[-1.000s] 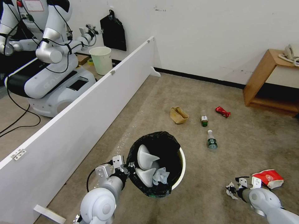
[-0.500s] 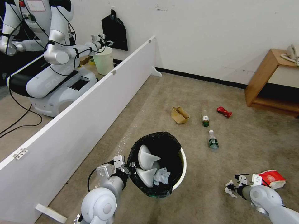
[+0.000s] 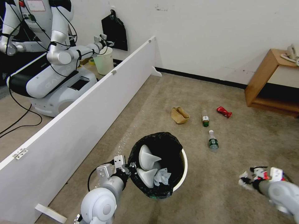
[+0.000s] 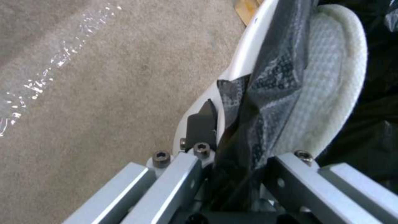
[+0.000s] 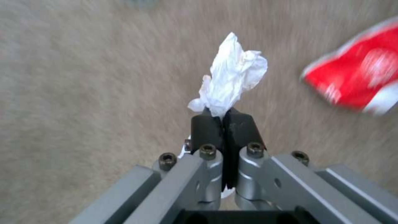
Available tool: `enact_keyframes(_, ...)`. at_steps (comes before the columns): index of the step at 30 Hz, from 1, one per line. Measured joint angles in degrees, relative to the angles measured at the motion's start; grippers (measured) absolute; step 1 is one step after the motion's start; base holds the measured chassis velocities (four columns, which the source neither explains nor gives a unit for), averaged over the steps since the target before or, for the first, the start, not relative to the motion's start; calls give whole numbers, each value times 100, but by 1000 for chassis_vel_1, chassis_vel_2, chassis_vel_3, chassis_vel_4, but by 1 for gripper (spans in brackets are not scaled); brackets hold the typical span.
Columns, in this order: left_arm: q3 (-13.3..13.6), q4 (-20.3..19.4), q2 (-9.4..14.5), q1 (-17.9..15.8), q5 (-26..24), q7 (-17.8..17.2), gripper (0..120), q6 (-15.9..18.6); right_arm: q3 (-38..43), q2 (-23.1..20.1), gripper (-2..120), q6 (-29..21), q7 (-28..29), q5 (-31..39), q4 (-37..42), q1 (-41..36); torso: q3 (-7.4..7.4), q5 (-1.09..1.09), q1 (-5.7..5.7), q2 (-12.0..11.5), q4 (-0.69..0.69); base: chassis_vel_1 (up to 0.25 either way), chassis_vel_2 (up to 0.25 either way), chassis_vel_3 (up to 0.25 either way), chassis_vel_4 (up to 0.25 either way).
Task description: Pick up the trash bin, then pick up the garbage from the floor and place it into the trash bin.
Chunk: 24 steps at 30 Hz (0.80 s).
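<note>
The trash bin point(image 3: 184, 165), white with a black bag, stands on the carpet in front of me with two white slippers point(image 3: 148, 157) and a bluish wad inside. My left gripper point(image 3: 127, 168) is shut on the trash bin's left rim point(image 4: 244, 53), one finger outside and one under the bag. At the lower right, my right gripper point(image 3: 247, 181) is shut on a crumpled white tissue point(image 5: 234, 81), well above the floor beside a red-white snack packet point(image 5: 356, 84). Farther off lie a tan paper bag point(image 3: 179, 115), two bottles point(image 3: 205, 119) point(image 3: 213, 140) and a red wrapper point(image 3: 223, 111).
A long white partition board point(image 3: 93, 102) runs along my left. Behind it stand another robot point(image 3: 53, 74) and a pale bin point(image 3: 104, 60). A wooden side table point(image 3: 268, 77) stands at the far right against the wall. Open carpet lies between the bin and the litter.
My right gripper has risen with the tissue in it, now in front of the snack packet. The left gripper and bin have stayed put. The other robot's arm has reached over the pale bin.
</note>
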Motion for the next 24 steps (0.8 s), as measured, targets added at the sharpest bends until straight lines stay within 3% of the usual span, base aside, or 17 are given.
enact_keyframes(6, 57, -1, 27, -18, -1, -30, 2, 18, 1026, -374, 0, 9, 52, 83, 998, -775, 0, -1, 0, 0, -1, 0, 0, 0, 0)
enact_keyframes(16, 11, -147, 178, -44, -157, -182, 2, 81, 1275, -835, 0, 192, 218, 266, 1886, -535, 0, 1, 0, 0, 1, 0, 0, 0, 0)
enact_keyframes(24, 126, -286, 502, -182, -559, -337, 2, 155, 1667, -1438, 0, 320, 286, 708, 2604, -148, 1, 0, 0, 0, 2, 0, 0, 0, 0)
